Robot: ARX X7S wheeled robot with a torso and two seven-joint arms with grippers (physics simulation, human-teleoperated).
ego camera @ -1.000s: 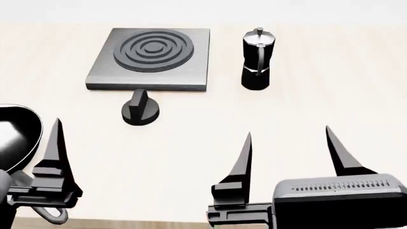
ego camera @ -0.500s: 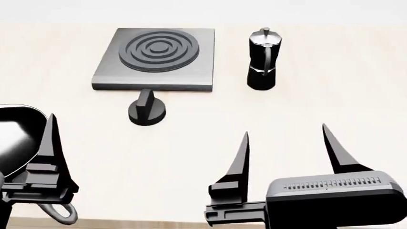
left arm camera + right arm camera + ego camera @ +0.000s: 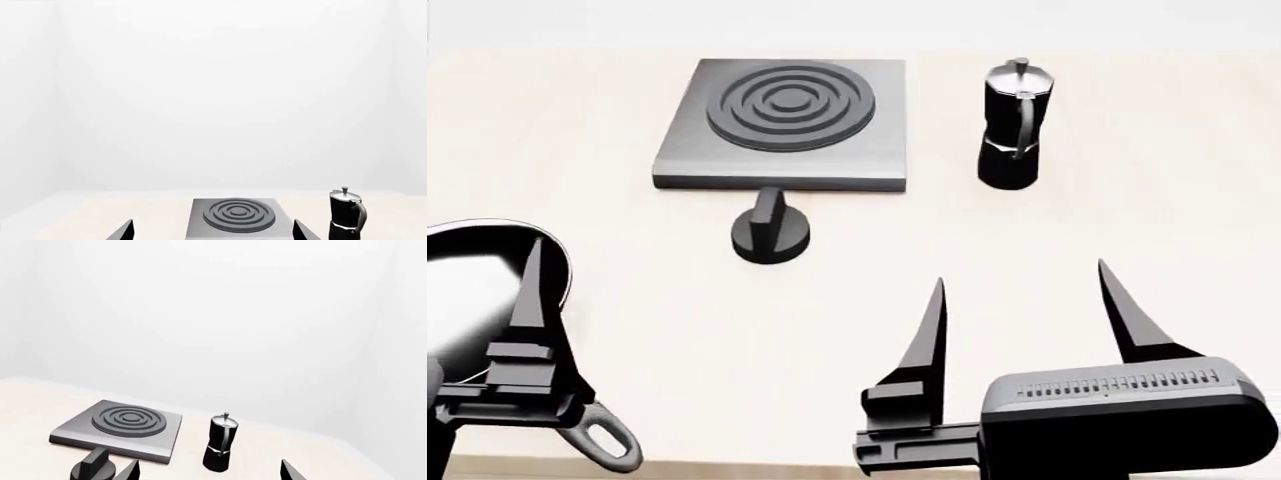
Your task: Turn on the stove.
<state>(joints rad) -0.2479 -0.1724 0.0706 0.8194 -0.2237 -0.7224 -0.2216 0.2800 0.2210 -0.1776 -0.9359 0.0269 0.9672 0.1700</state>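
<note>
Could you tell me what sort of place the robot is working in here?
Probably a bare simulated kitchen counter: a stove with its knob, a moka pot and a frying pan sit on a pale table against blank white walls.

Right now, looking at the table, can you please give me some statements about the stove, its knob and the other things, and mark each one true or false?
1. The knob sits in front of the stove, apart from the slab. True.
2. The moka pot stands on the stove's rings. False: it stands on the table beside the stove.
3. The right gripper is open and empty. True.
4. The left gripper grips the knob. False: it is near the frying pan, far from the knob.
</note>
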